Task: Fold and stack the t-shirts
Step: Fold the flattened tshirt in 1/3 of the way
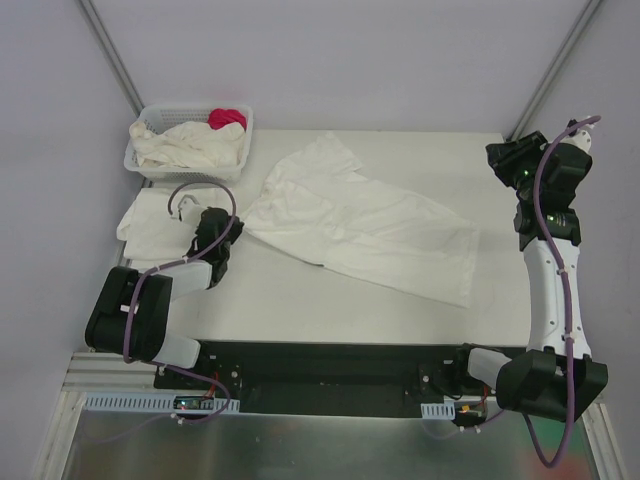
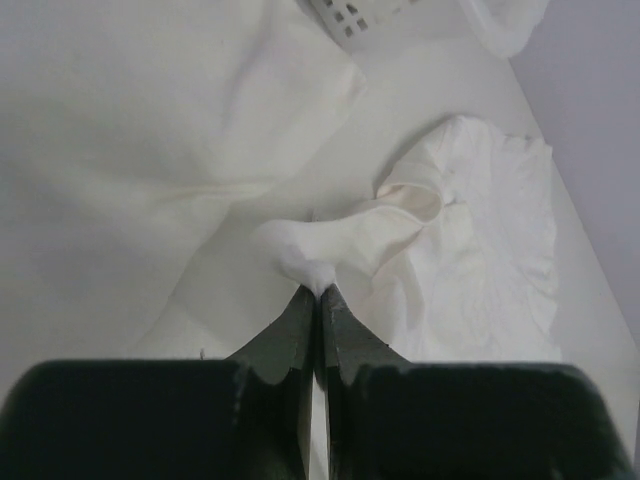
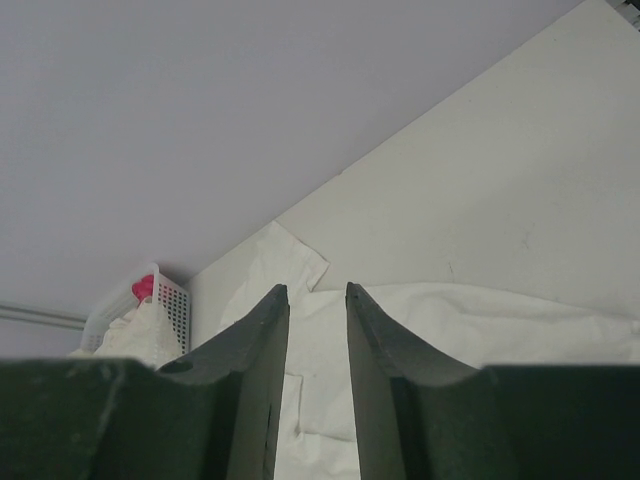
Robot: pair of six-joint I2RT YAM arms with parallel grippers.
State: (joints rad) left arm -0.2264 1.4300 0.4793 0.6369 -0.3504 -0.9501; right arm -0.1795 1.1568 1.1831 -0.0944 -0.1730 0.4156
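A cream t-shirt [image 1: 365,228] lies spread and slanted across the middle of the table. My left gripper [image 1: 228,236] is at its left corner. In the left wrist view the gripper [image 2: 320,292] is shut on a pinched fold of this t-shirt [image 2: 470,250]. A folded t-shirt [image 1: 150,218] lies left of the left gripper and shows in the left wrist view [image 2: 130,120]. More t-shirts [image 1: 190,148] are heaped in the basket. My right gripper [image 1: 500,160] is raised at the table's right side, open and empty. In its own view the right gripper [image 3: 317,292] points over the t-shirt [image 3: 480,320].
A white lattice basket [image 1: 145,172] stands at the back left, with a pink-red cloth [image 1: 227,118] in it. It also shows in the left wrist view [image 2: 390,18] and the right wrist view [image 3: 172,300]. Grey walls enclose the table.
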